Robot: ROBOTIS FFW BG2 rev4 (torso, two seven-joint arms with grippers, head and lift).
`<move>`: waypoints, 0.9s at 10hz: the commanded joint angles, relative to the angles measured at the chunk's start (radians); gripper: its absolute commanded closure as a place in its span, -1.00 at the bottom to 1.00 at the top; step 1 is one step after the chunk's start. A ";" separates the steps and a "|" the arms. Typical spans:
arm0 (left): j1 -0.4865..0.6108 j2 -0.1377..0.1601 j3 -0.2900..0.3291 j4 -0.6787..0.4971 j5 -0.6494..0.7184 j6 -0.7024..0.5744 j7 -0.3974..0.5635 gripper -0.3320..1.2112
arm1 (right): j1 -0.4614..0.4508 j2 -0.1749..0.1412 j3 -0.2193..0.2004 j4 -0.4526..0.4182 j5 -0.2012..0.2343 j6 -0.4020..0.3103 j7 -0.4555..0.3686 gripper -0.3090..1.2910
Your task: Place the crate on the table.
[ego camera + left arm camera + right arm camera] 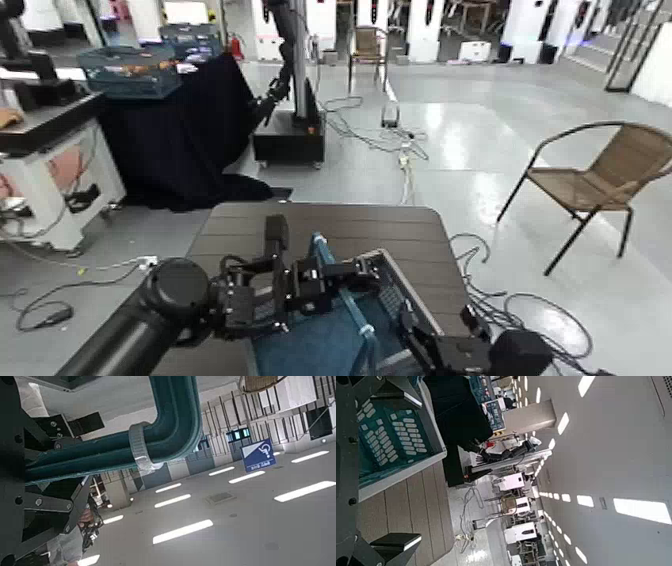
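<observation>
The grey-blue crate [330, 340], teal inside, is at the near edge of the dark brown plank table [330, 225]; I cannot tell whether it rests on the top. My left gripper [305, 285] is shut beside the crate's teal bar handle [335, 275]. In the left wrist view the handle [170, 423] runs past the black fingers [47, 510]. My right gripper [428, 338] is at the crate's right rim with its fingers [399, 544] spread wide. The right wrist view shows the slotted crate side [387, 435] and the table planks [407, 510] between them.
A black-draped table [180, 130] with a darker teal lattice crate [130, 70] stands at the back left, beside a white workbench [50, 170]. Another robot's base [290, 135] stands behind the table. A wicker chair [600, 180] is on the right, and cables [400, 140] lie on the floor.
</observation>
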 commanded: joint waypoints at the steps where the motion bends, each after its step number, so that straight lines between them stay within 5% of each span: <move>1: -0.085 -0.014 -0.063 0.119 -0.081 -0.031 -0.107 0.98 | -0.001 0.000 0.002 0.000 -0.001 0.000 0.000 -0.44; 9: -0.182 -0.045 -0.129 0.309 -0.168 -0.083 -0.224 0.97 | -0.010 0.000 0.012 0.005 -0.006 -0.006 0.000 -0.44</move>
